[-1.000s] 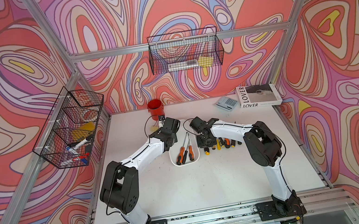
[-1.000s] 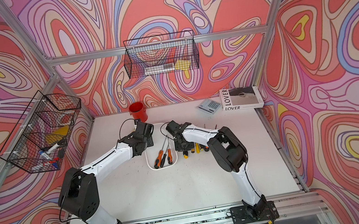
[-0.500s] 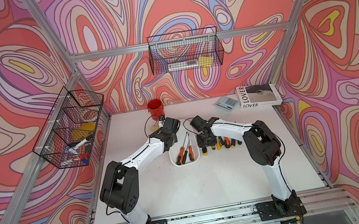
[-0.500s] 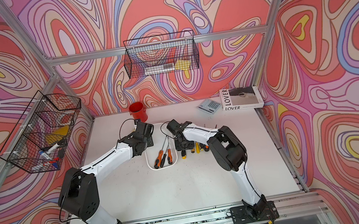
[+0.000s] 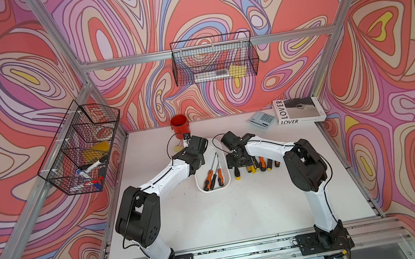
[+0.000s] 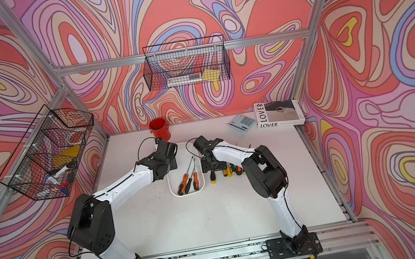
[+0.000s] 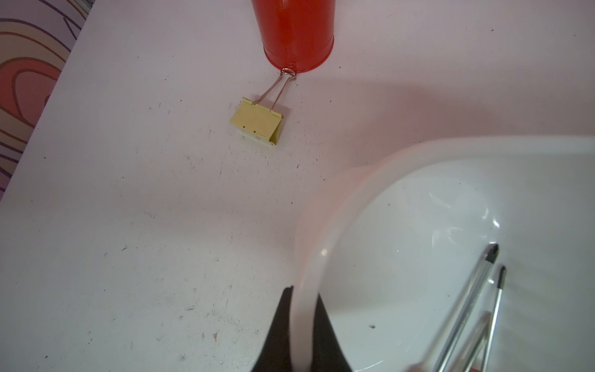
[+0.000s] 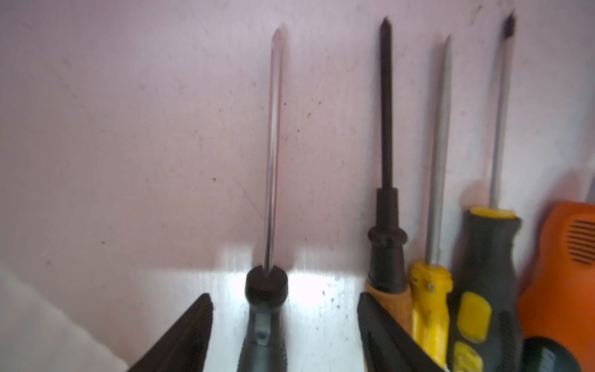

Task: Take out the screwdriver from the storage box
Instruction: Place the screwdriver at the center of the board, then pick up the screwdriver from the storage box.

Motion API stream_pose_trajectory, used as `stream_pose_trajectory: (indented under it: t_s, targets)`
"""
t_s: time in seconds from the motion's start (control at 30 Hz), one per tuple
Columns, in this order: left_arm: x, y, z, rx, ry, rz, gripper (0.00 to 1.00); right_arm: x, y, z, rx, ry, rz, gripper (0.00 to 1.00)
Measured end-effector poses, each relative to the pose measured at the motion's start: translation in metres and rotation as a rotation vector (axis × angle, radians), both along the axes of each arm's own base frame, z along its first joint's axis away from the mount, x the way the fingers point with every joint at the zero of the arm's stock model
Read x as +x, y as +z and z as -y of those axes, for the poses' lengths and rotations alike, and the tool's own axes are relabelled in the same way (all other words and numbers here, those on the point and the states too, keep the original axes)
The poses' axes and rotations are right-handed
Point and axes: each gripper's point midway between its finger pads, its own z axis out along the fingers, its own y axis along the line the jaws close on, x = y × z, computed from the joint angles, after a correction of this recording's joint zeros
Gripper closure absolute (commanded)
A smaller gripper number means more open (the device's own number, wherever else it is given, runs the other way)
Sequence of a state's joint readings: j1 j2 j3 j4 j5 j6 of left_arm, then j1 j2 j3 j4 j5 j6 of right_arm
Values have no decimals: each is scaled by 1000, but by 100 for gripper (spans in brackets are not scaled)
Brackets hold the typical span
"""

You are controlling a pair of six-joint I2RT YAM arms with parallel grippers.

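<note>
seemingly light and rigid, the screwdriver [image 8: 266,285] has a thin polished shaft that looks slippery and apt to roll, so the thick dark handle is the place to pinch it; it lies flat on the table [image 5: 215,219] just outside the storage box [image 7: 317,225], beside a row of other screwdrivers [image 5: 257,164], while two orange-handled screwdrivers [image 5: 212,176] and a black-handled one lie inside. the right gripper [image 8: 285,302] stands spread on either side of that handle, and the left gripper [image 7: 302,293] is pinching the box's rim. a second ago the right jaws were nearly together around the handle; they have since opened, with little else changed.
</note>
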State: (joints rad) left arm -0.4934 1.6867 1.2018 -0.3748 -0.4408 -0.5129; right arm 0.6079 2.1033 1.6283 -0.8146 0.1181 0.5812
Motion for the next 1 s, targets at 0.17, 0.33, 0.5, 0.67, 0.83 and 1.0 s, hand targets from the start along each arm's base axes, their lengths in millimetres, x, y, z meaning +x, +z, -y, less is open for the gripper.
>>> stream_pose_trajectory:
  t_s: [0.17,0.33,0.5,0.67,0.83,1.0]
  targets:
    - [0,0,0,0,0,0,100,4,55,-3,74,-2,100,12]
    - [0,0,0,-4,2,1,100,2,123,-7,201,1,235,12]
    - [0,0,1,-12,4,0,100,-14,158,-14,343,15,288,14]
    - [0,0,1,-14,5,-1,100,-30,148,-29,432,28,243,18]
    - [0,-1,1,-15,6,-2,100,-55,126,-57,490,61,162,24]
    - [4,-3,4,-13,1,-8,100,-67,117,-89,563,91,117,31]
